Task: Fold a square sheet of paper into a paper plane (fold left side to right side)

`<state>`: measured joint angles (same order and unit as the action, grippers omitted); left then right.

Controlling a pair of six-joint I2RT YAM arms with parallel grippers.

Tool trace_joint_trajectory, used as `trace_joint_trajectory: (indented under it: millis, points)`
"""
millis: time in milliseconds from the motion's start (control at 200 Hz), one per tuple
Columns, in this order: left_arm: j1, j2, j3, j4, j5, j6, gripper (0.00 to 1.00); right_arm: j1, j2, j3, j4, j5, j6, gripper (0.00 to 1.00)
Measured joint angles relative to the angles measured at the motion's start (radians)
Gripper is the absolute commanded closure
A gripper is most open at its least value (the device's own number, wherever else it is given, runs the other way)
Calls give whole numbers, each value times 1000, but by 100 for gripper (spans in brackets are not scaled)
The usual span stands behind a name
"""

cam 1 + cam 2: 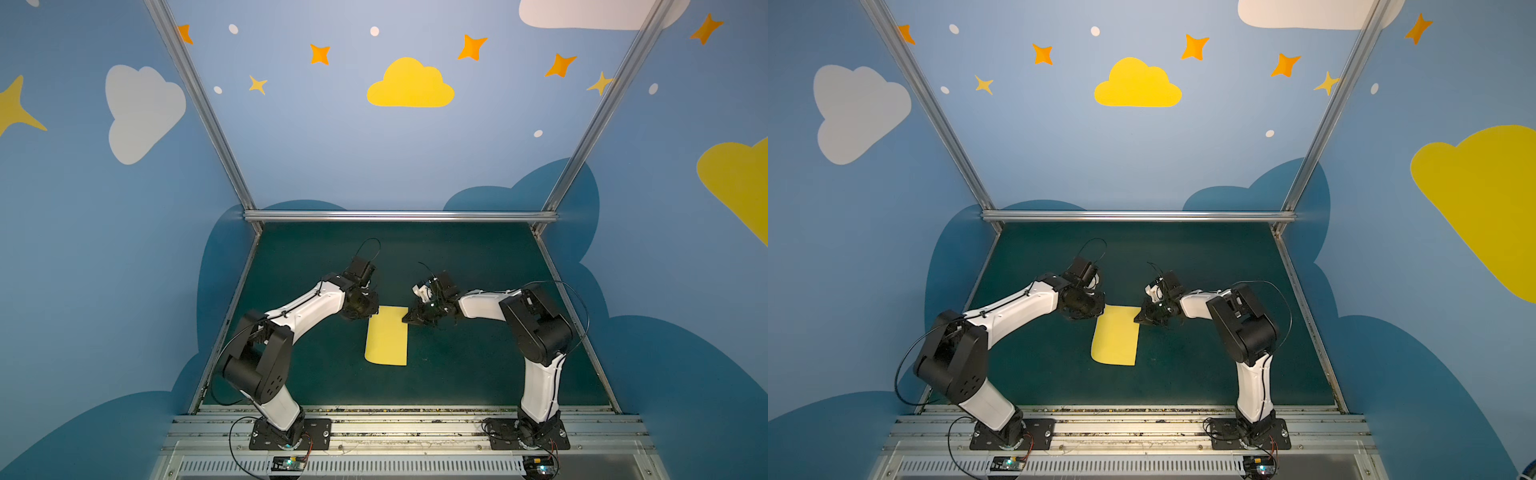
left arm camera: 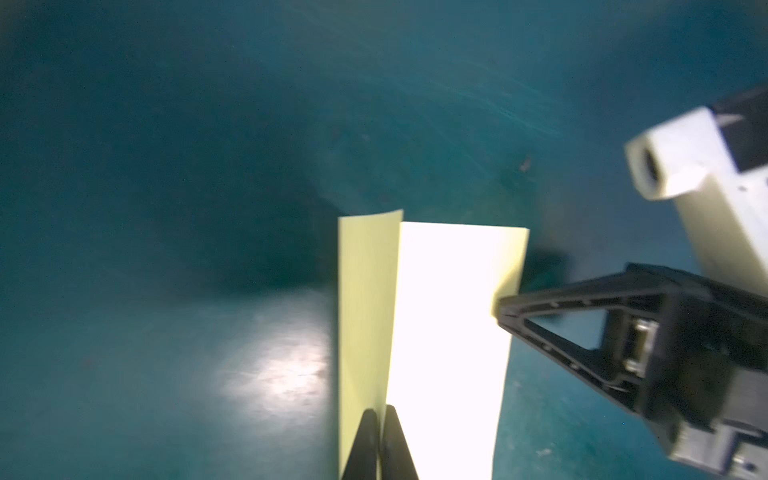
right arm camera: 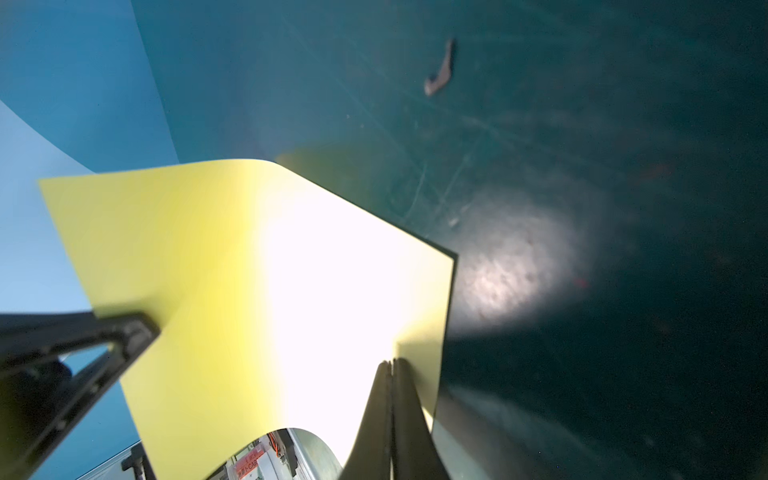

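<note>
Left-over-right fold in hand; crease looks unpressed.
Your left gripper (image 2: 376, 436) pinches the sheet of paper (image 1: 387, 336) and right gripper presses it down, mid-frame; next, align edges and flatten.

Twin arms, left arm (image 1: 307, 309) and right arm (image 1: 490, 305): white shells over links, blocky black joint housings. Thin black cables (image 1: 587, 311) loop off elbows, wrists. Each bolted to black base plate (image 1: 320, 428), silver screws showing. Small circuit boards (image 1: 286, 462) in front, lights glowing. Left gripper (image 2: 379, 411), right gripper (image 3: 391, 362): slim black fingers, open triangular trusswork. White block housing (image 2: 681, 158) on right wrist.
</note>
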<state>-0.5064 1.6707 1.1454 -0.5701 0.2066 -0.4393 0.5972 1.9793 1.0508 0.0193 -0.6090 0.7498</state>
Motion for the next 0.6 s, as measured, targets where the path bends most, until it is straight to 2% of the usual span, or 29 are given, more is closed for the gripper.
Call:
trace_joint_trajectory:
  millis: [365,601]
  points:
    - [-114,198,110,61,65,-88,92,-14,-1,-6,21,-30,11,100]
    - [-143,247,119,91,72,-115,92,-125,-95,-45,39,-51,40,100]
